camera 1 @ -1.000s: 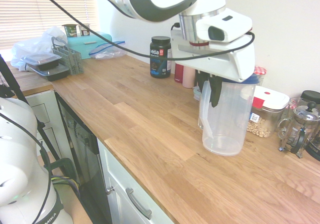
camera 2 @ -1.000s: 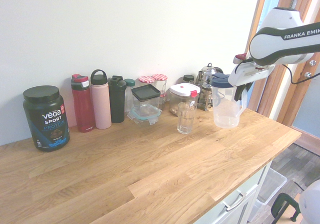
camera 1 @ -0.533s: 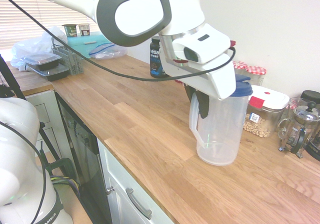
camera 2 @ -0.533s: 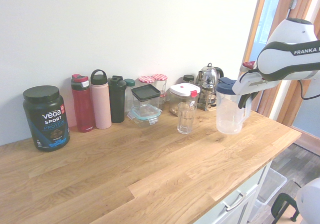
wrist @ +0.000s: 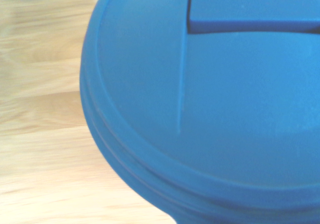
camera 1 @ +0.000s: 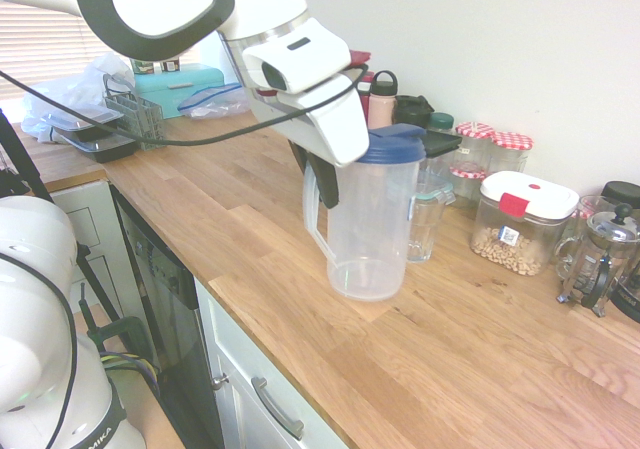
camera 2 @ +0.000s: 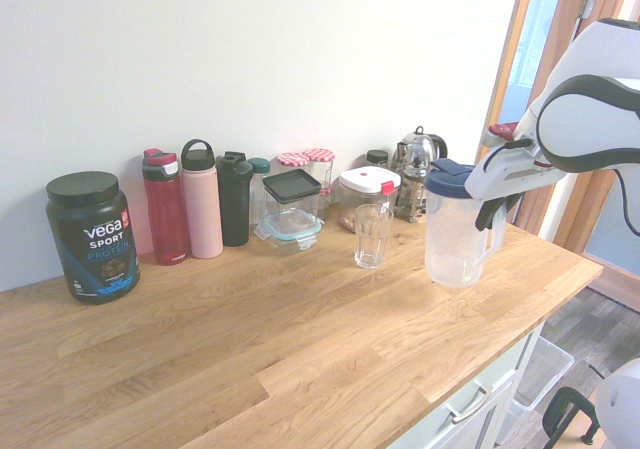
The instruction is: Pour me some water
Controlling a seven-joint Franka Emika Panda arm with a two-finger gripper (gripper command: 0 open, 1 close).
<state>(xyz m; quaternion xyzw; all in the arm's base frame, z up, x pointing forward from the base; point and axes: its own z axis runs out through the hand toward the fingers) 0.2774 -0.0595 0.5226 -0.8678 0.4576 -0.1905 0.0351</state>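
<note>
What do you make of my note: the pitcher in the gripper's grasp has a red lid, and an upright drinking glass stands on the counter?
The lid is blue, not red, as the first exterior view shows; the rest holds.

One pitcher (camera 1: 368, 234), one drinking glass (camera 2: 371, 237), one protein tub (camera 2: 94, 239), one pink bottle (camera 2: 204, 214).

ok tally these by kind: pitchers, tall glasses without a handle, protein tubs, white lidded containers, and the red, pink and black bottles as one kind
pitcher: 1
tall glass: 1
protein tub: 1
white-lidded container: 1
bottles: 3 (red bottle, pink bottle, black bottle)
total: 7
</note>
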